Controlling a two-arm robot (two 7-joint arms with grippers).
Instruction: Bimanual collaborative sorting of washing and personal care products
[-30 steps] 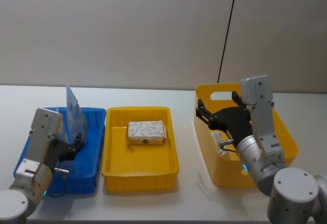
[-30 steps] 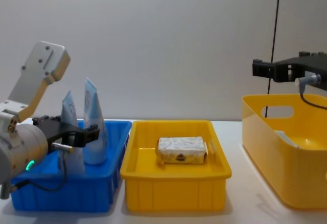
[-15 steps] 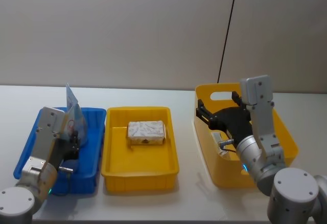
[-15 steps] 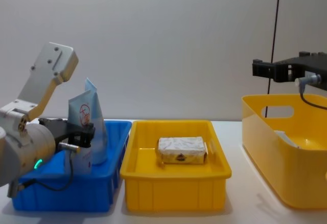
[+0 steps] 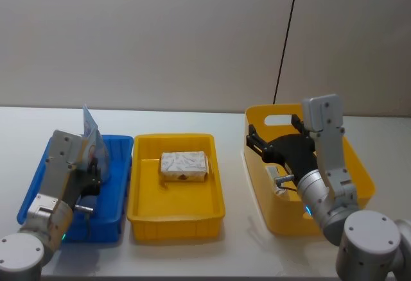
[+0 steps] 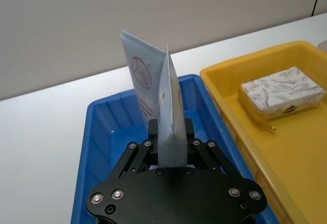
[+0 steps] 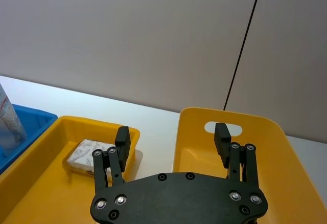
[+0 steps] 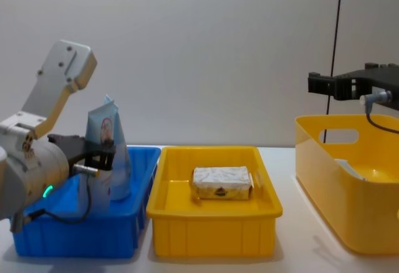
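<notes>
My left gripper [image 6: 171, 132] is shut on a pale blue tube [image 6: 169, 111], held upright inside the blue tray [image 6: 102, 116]. Just beyond it stands the tall light-blue tube with the red round logo [image 6: 142, 83]. In the chest view the held tube [image 8: 103, 137] overlaps the tall tube [image 8: 121, 173], with the left gripper [image 8: 100, 159] around its middle. A whitish wrapped bar [image 5: 184, 165] lies in the middle yellow tray [image 5: 173, 217]. My right gripper [image 5: 273, 128] hangs open over the yellow basket [image 5: 359, 165], where a whitish packet [image 5: 272, 172] lies.
The blue tray [image 8: 75, 235], yellow tray [image 8: 212, 235] and yellow basket [image 8: 336, 204] stand in a row on the white table. A thin black cable [image 5: 286, 43] runs up the wall behind the basket. Bare tabletop lies between the yellow tray and the basket.
My left gripper has closed on the pale blue tube. The right arm has not moved.
</notes>
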